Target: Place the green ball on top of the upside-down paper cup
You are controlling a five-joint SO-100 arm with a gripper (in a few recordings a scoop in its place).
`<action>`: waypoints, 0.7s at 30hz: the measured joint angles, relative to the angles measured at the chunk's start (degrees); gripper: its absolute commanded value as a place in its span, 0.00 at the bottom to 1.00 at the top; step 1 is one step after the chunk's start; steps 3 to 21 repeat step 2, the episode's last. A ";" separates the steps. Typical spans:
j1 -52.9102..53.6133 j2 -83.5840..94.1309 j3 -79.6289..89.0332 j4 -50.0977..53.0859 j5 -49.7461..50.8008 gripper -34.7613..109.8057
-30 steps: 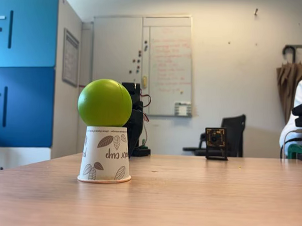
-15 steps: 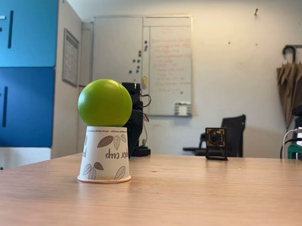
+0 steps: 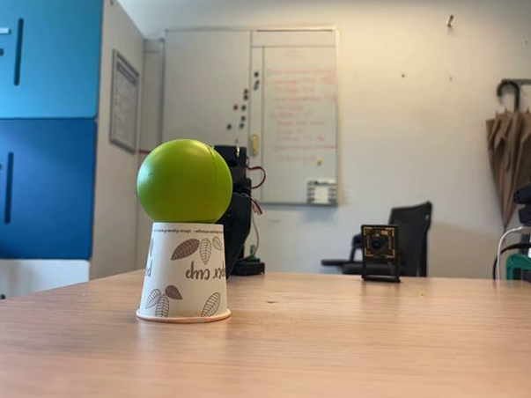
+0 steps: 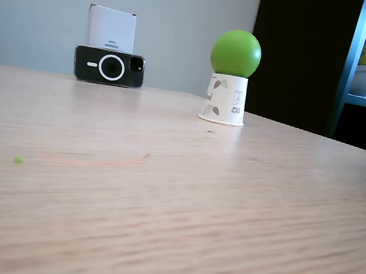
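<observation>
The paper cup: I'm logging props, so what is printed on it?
Brown leaf prints and lettering on the white paper cup, clearest in a fixed view.

The upside-down paper cup [image 3: 186, 271] bears inverted brown lettering "cup"; other print too small to read

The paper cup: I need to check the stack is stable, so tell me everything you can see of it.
The paper cup is small, white and tapered, printed with brown leaves and brown lettering. It stands upside down and upright, its wide rolled rim flat on the wooden table, narrow base upward. The green ball sits centred on that base, wider than it. In both fixed views nothing else touches the cup, and it looks undented.
</observation>
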 measured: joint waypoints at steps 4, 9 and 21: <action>0.00 0.00 0.00 0.00 0.00 0.24; 0.00 0.00 0.00 0.00 0.00 0.24; 0.00 0.00 0.00 0.00 0.00 0.24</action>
